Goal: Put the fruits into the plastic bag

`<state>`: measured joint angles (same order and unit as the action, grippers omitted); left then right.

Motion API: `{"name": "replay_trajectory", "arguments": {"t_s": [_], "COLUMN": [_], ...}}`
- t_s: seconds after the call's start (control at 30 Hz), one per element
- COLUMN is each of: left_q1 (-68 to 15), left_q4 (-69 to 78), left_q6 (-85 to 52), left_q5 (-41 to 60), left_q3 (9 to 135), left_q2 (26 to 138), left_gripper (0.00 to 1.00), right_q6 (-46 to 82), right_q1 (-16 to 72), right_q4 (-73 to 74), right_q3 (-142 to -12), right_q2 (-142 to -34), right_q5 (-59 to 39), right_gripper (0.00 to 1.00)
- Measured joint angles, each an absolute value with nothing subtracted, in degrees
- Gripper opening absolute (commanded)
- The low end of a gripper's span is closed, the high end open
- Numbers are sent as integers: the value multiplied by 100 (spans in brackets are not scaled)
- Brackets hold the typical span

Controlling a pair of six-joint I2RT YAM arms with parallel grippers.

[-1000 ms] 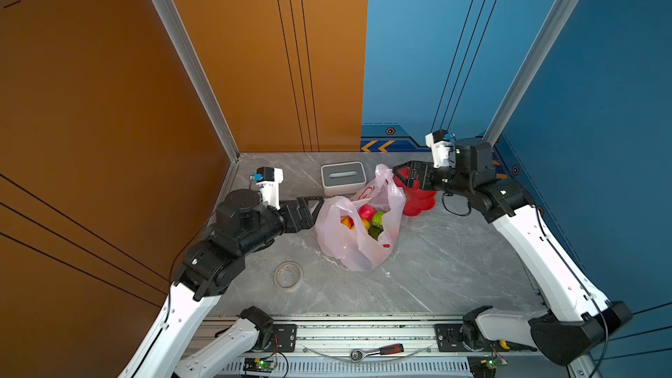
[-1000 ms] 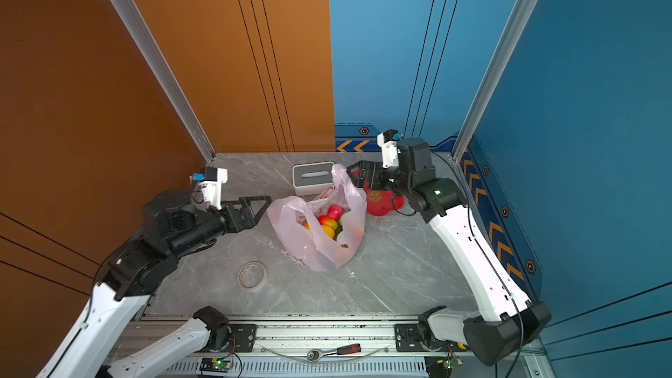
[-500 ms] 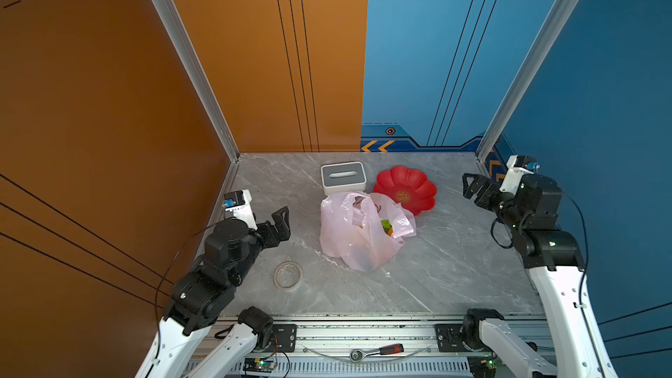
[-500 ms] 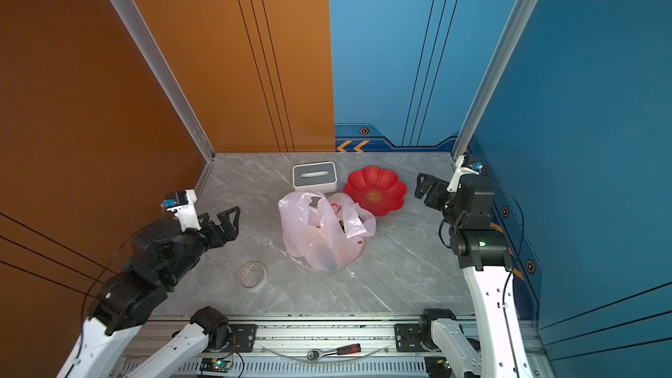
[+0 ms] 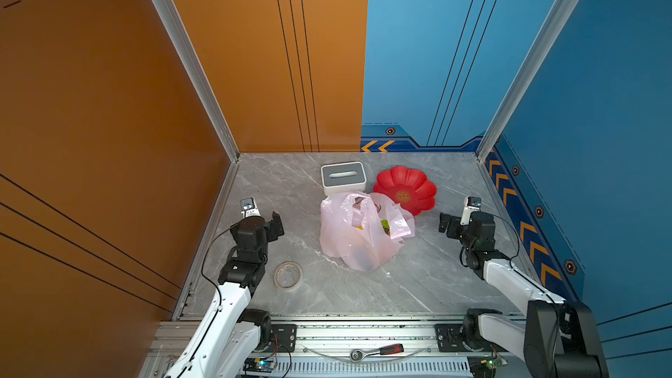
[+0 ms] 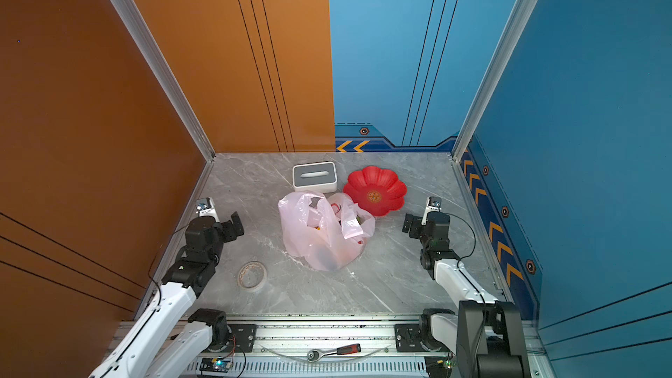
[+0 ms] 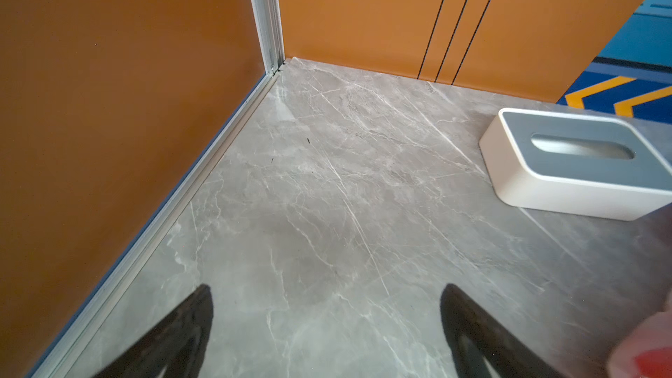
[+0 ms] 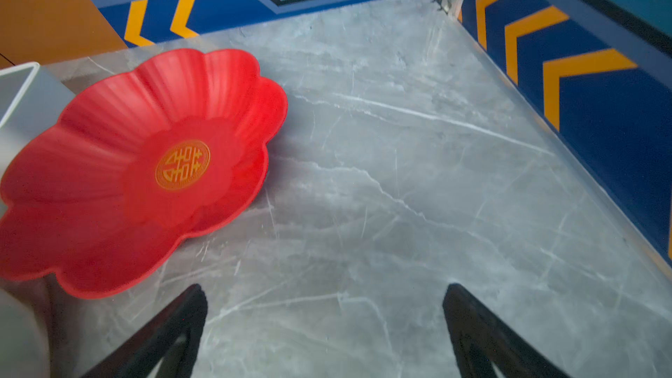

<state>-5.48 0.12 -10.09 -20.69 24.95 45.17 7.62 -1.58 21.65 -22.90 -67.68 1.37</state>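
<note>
Black jaws of the left gripper (image 7: 325,292) stand wide apart in the left wrist view, holding nothing, with only the bare grey marble table (image 7: 327,194) between them. The right gripper (image 8: 323,290) is spread just as wide over bare marble and is also empty.

In both top views the left arm rises from the front rail. Its white forearm leans up and toward the back along the table's left edge, and its black wrist is bent so the jaws face the back and slightly toward the middle. The right arm mirrors it: a dark elbow sits at the front right corner, the white forearm runs toward the back along the right edge, and the wrist turns the jaws inward toward the red flower-shaped dish (image 5: 405,190).

Both grippers hang well apart from the plastic bag (image 5: 360,245), which lies slumped in the middle of the table between them with its handles flopped over the mouth. The fruits (image 5: 384,226) are inside it, showing only as green, orange and red patches through the thin pink film; how many there are cannot be told.

The dish lies just behind the bag on the right, its near rim touching or overlapped by the bag, and it holds nothing. A white-and-grey tissue box (image 5: 343,177) stands just behind the bag, beside the dish. A roll of tape (image 5: 288,275) lies flat near the left arm's forearm, and a red-handled ratchet (image 5: 378,351) rests on the front rail
</note>
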Motion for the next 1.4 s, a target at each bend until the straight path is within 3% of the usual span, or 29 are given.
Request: {"name": "replay_trajectory", "arguments": {"t_s": [0.3,0.6,1.4], "left_q1": [202,58,-158], "left_q4": [2888,5260,5380], "left_q6": [-749,-292,-123], "left_q5": [-1457,-679,-1046], "left_q3": [1754,1763,2047], "left_q2": [6683,8906,8986], "left_gripper": [98,98,98], "right_q6": [473,318,318], "right_q1": [-38,80,119], "right_q4": [4060,5555,5310], "right_q3": [-2137,-1638,-2117], "right_q2": [-7865,-8873,-8873], "right_q5": [130,143,395], "right_gripper": [100,100,100]}}
